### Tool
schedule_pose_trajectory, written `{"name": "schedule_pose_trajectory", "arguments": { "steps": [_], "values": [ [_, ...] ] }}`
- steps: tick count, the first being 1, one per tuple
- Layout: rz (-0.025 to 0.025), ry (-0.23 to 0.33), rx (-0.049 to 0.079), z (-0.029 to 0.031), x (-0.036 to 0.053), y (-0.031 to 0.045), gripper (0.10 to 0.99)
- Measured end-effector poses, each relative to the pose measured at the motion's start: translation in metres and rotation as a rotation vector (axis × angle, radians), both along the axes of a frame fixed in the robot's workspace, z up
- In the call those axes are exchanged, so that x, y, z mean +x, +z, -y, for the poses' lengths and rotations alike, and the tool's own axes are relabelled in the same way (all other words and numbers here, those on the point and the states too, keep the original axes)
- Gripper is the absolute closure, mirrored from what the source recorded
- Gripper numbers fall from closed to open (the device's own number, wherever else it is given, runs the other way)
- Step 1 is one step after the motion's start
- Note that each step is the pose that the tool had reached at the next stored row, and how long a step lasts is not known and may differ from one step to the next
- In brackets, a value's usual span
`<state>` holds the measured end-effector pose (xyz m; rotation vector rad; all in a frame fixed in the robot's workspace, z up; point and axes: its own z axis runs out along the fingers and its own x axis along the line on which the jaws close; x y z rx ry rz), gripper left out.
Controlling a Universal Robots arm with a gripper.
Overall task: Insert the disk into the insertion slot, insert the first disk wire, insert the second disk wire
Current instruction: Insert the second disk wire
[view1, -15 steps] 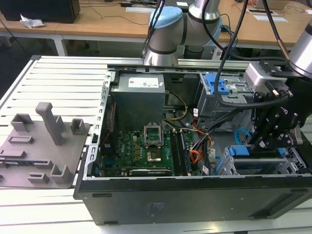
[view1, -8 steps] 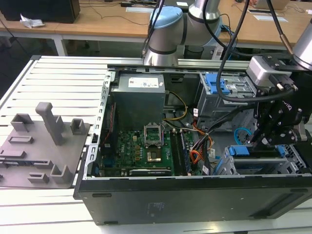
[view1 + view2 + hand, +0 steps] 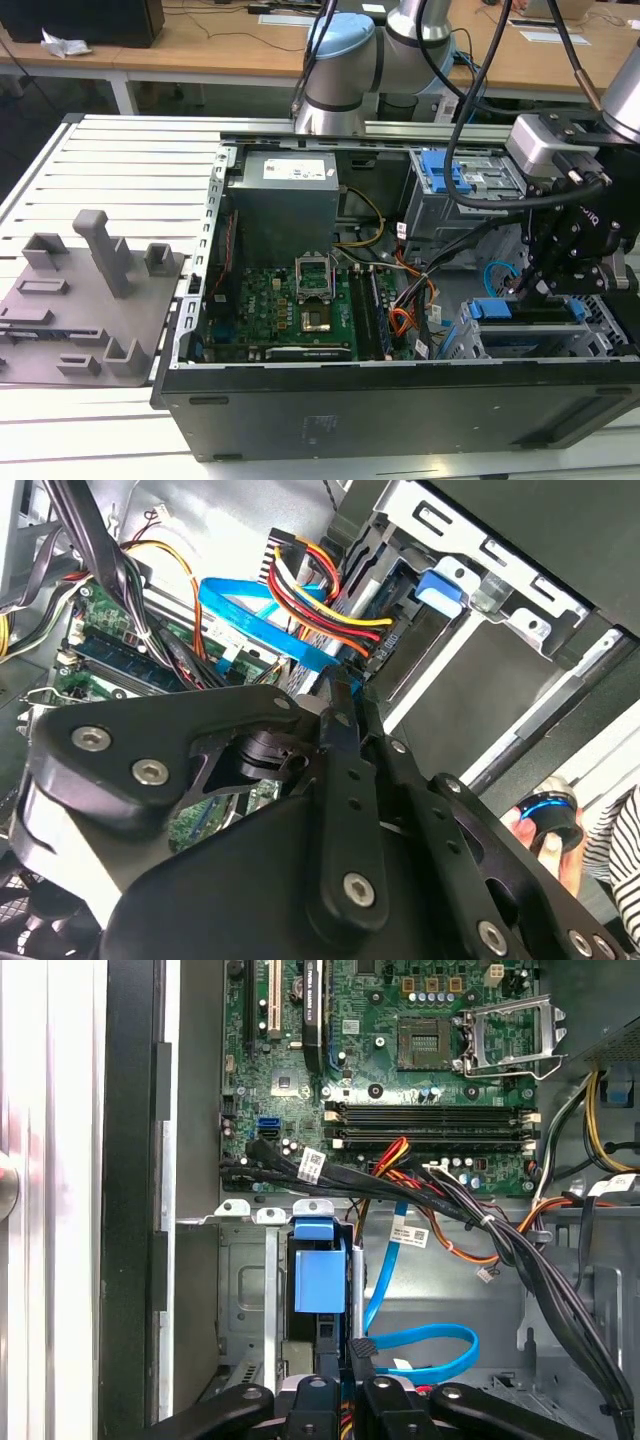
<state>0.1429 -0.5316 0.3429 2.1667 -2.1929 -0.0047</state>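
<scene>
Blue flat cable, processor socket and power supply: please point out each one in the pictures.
blue flat cable (image 3: pixel 425 1338): first wrist view, on its looped middle.
processor socket (image 3: pixel 428 1042): first wrist view, on its open centre.
power supply (image 3: pixel 282 205): exterior view, on its grey side.

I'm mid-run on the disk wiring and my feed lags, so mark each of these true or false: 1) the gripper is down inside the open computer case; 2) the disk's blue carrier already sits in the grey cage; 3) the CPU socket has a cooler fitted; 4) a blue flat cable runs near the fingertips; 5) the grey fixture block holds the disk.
1) True: the gripper sits low in the case, at the exterior view's right.
2) True: the blue carrier sits in the grey cage.
3) False: the CPU socket is bare.
4) True: the blue flat cable loops beside the fingertips.
5) False: the grey fixture block carries no disk.
</scene>
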Motion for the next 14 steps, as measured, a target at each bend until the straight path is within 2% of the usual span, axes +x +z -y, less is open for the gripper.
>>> {"name": "schedule_pose_trajectory", "arguments": {
  "steps": [9, 11, 12, 14],
  "values": [
    [0.0002, 0.000, 0.000, 0.0001, 0.0000, 0.0016, 0.929],
    [0.0002, 0.000, 0.005, 0.0014, -0.0002, 0.0025, 0.929],
    [0.0002, 0.000, 0.012, 0.0048, -0.0002, 0.0024, 0.929],
    [0.0002, 0.000, 0.018, 0.0074, -0.0003, 0.0023, 0.929]
  ]
}}
